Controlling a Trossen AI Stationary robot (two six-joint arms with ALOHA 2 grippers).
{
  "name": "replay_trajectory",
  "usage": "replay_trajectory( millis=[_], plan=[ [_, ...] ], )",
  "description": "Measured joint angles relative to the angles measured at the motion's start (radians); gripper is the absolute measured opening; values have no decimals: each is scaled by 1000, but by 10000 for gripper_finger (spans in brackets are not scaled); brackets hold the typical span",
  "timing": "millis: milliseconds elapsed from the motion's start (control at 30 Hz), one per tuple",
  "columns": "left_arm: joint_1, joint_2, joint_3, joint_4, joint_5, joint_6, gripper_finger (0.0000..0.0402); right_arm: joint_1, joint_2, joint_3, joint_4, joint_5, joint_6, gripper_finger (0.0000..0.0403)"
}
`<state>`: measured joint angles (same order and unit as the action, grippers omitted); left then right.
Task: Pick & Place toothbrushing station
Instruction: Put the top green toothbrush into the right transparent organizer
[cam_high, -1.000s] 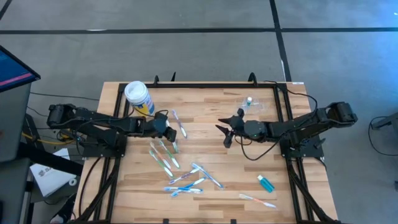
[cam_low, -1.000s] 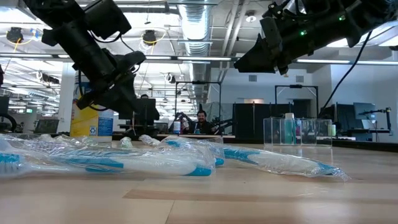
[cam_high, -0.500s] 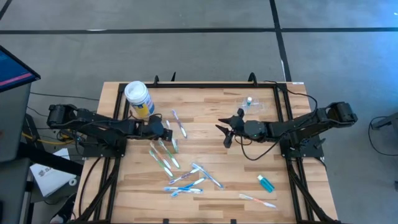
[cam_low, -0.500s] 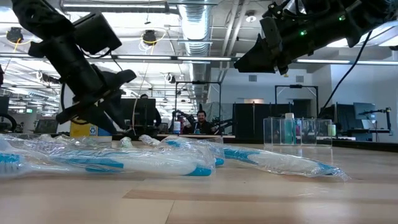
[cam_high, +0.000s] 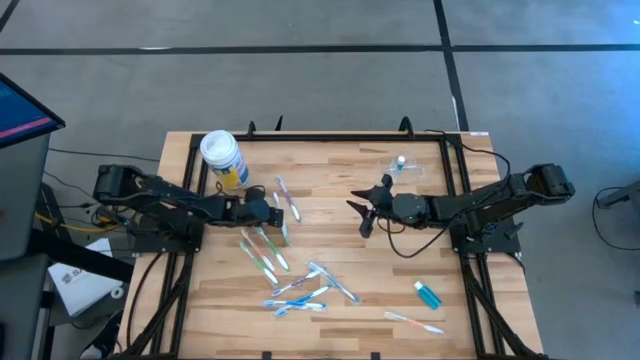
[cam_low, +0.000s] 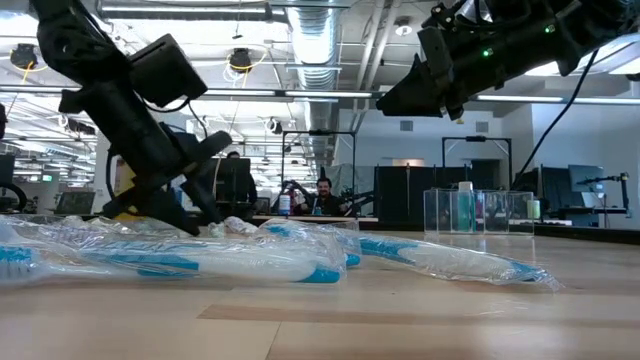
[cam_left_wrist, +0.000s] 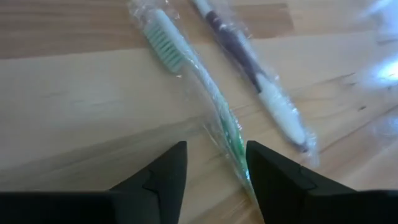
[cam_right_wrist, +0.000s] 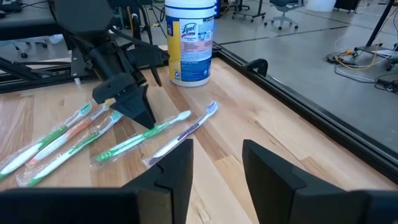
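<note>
- White-lidded canister (cam_right_wrist: 189, 42), near the tabletop's (cam_right_wrist: 261, 124) edge: the brand "Lysol" reads in blue script on its yellow-and-blue label.
- Smaller print below the brand: too fine to read.
- Toothbrush wrappers: no legible lettering.

Light wooden slat table (cam_high: 330, 205) in a black frame. Lying on it: wrapped toothbrushes (cam_high: 268, 248) scattered left of centre and toward the near edge, one more (cam_high: 414, 322) near the right front, a teal item (cam_high: 428, 295), a white-lidded canister (cam_high: 224, 158), and, at the back right, a clear divided box.
</note>
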<state>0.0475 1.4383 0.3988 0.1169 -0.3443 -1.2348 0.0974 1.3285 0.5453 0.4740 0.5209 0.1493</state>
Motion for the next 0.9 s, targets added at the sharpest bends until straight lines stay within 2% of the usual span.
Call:
replay_trajectory(
  millis=[400,900],
  plan=[
    [7,-8,-2,20,15,2,176,0,0,0,-3,0,0,128],
    [11,1,-3,60,2,4,148,-1,0,0,-3,2,-1,128]
  ],
)
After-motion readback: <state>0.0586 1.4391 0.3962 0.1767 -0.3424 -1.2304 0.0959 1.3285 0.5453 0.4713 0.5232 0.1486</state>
